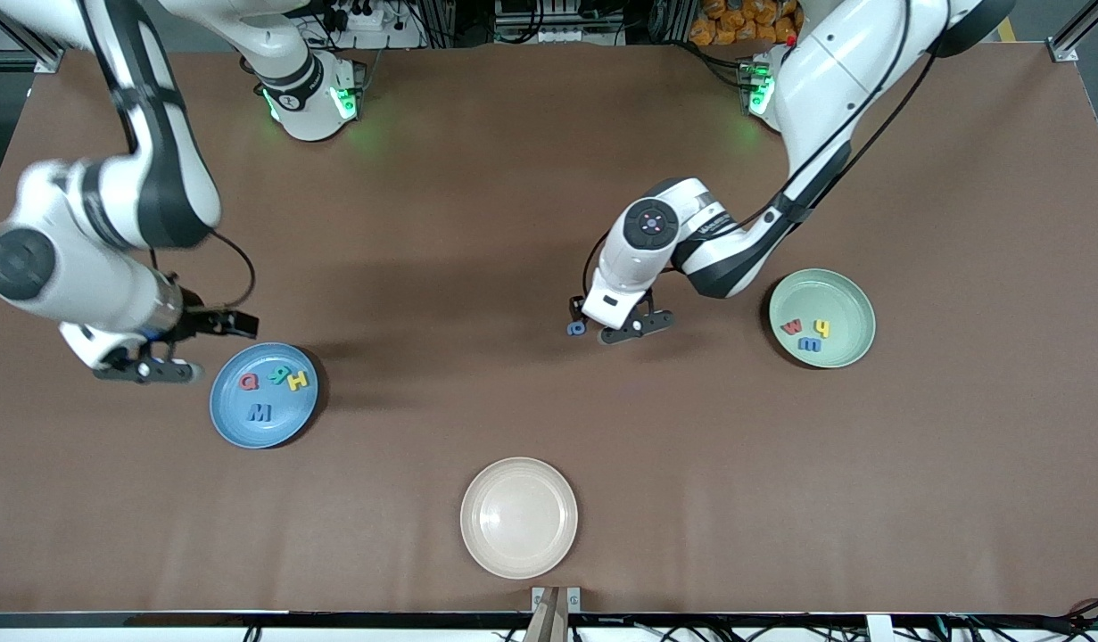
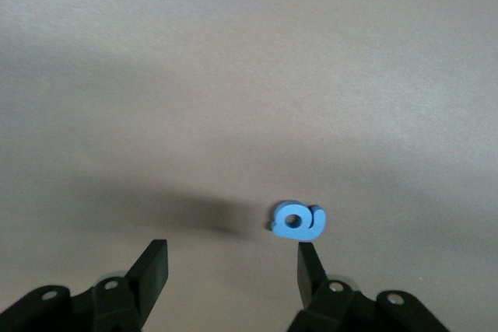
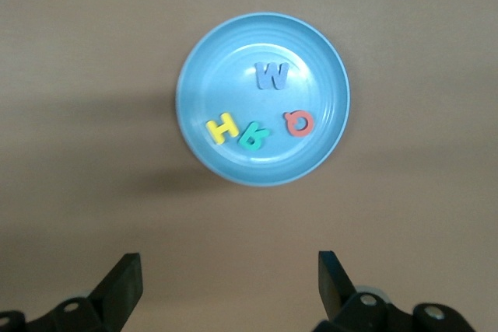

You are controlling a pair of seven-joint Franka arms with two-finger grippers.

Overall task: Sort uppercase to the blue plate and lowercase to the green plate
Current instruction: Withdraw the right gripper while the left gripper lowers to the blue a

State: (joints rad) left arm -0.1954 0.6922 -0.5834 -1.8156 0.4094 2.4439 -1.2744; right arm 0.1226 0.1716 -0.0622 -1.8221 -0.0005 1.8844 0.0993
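The blue plate (image 1: pixel 227 419) holds the red Q (image 1: pixel 248 382), teal R (image 1: pixel 279 375), yellow H (image 1: pixel 297 381) and dark blue M (image 1: pixel 260 412); the plate also shows in the right wrist view (image 3: pixel 202 83). The green plate (image 1: pixel 847 303) holds the red w (image 1: pixel 791 327), yellow h (image 1: pixel 821 328) and one blue rounded letter (image 1: pixel 809 344). The other blue rounded letter (image 1: pixel 576 328) lies on the table mid-way between the plates. My left gripper (image 1: pixel 606 325) is open low over it; in the left wrist view the letter (image 2: pixel 299 221) lies just off one fingertip (image 2: pixel 309 258). My right gripper (image 1: pixel 192 348) is open and empty beside the blue plate.
A cream-white plate (image 1: pixel 518 517) lies near the table's front edge, nearer to the front camera than the other plates. Both arm bases stand along the table edge farthest from the camera. The brown table top runs wide around the plates.
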